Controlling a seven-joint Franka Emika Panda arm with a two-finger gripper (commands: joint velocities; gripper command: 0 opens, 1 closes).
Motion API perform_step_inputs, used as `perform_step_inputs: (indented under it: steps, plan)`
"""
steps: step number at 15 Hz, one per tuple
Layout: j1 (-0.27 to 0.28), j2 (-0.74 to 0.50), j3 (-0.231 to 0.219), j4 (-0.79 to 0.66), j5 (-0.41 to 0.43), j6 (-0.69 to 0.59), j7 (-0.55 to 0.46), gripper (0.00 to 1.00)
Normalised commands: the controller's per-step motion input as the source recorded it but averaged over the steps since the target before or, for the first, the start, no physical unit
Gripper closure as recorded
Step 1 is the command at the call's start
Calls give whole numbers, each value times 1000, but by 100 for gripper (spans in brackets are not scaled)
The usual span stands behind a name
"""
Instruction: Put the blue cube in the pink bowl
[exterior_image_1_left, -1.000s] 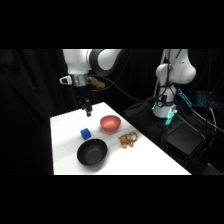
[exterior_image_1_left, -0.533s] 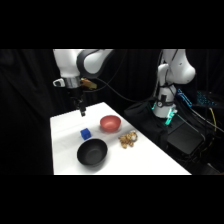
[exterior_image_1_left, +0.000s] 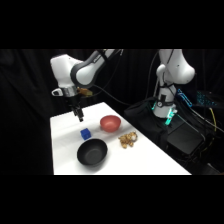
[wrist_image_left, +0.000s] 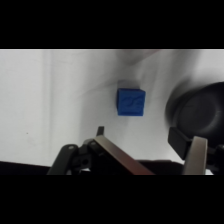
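Observation:
The blue cube (exterior_image_1_left: 85, 133) rests on the white table (exterior_image_1_left: 145, 160), left of the pink bowl (exterior_image_1_left: 110, 123) and just behind the black bowl (exterior_image_1_left: 92, 152). My gripper (exterior_image_1_left: 79, 117) hangs above the table, a little behind and left of the cube, not touching it. In the wrist view the cube (wrist_image_left: 131, 102) lies on bare table ahead of my open gripper (wrist_image_left: 147, 147), with nothing between the fingers (wrist_image_left: 195, 155). The pink bowl is out of the wrist view.
A small tan, lumpy object (exterior_image_1_left: 129, 140) lies right of the black bowl. The black bowl's rim (wrist_image_left: 200, 107) shows at the right of the wrist view. The arm's base (exterior_image_1_left: 167, 95) stands at the upper right, with cables and dark gear beside the table.
The arm has swung left and toward the table's back left edge. The gripper now hangs behind and left of the cube. Cube and bowls have stayed put.

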Motion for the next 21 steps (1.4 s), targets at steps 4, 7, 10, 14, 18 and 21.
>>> perform_step_inputs:
  steps: [4, 7, 10, 14, 18, 21]
  plan:
    - [-88, 183, 97, 133, 112, 163, -77, 0]
    - [-62, 116, 86, 18, 89, 228, 8, 0]
    - [-51, 38, 91, -84, 93, 282, 54, 0]
    - [-13, -33, 37, -171, 57, 304, 146, 0]
    - [15, -90, -7, -259, 28, 329, 172, 0]
    - [5, -50, 6, -202, 45, 267, 124, 0]
